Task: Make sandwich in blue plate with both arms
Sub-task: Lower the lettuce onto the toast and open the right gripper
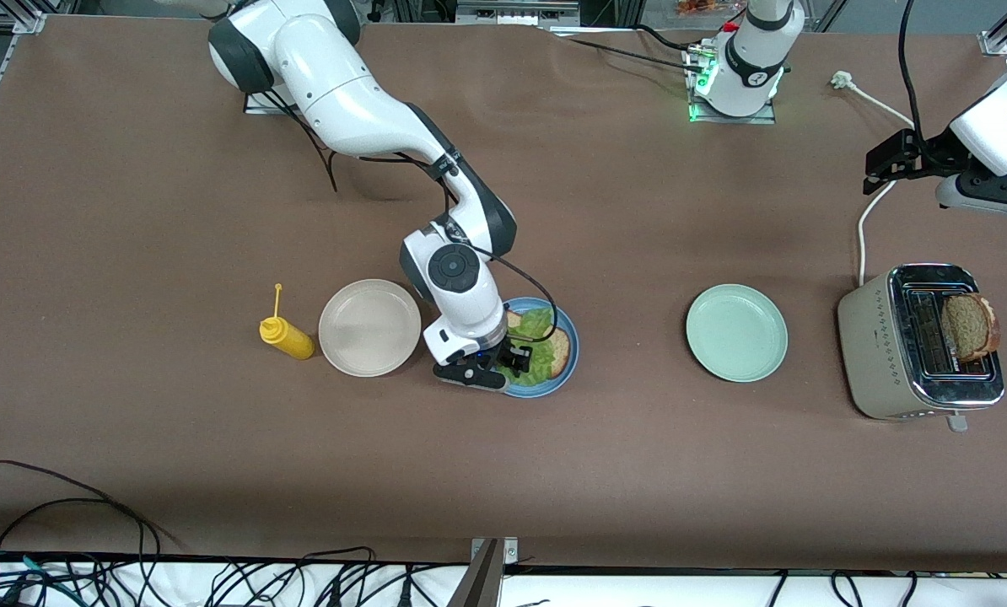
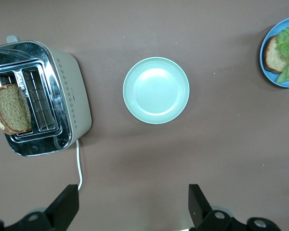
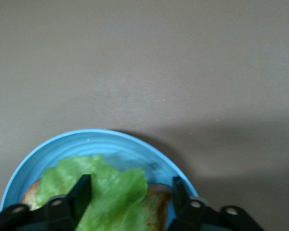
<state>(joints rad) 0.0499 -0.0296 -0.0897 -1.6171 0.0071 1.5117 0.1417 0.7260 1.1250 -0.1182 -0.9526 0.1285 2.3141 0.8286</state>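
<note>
A: Start at the right gripper [image 1: 514,358]. What are its jaws doing?

B: They stand apart, low over the blue plate [image 1: 564,371], straddling the lettuce leaf [image 1: 537,350] without pinching it. The leaf lies on a slice of bread [image 1: 559,347] in that plate, so I judge it as just set down.

A: And the left gripper [image 2: 132,204]?

B: Jaws wide open, holding nothing. That arm waits in the air above the toaster's [image 1: 879,346] end of the worktop [image 1: 638,472].

A: How far along is the sandwich?

B: Roughly halfway, I'd say: bottom slice and lettuce are in place, no top slice yet. A second slice [image 1: 970,326] stands up out of the toaster slot, probably the one still to come. Whether the leaf sits square on the bread is hard to tell, the arm hides part of it.

A: Anything else out?

B: A mint-green plate [image 1: 736,332] between the blue plate and the toaster, a beige plate [image 1: 369,327] just beside the blue one, and a yellow mustard bottle [image 1: 286,335] next to that.
</note>
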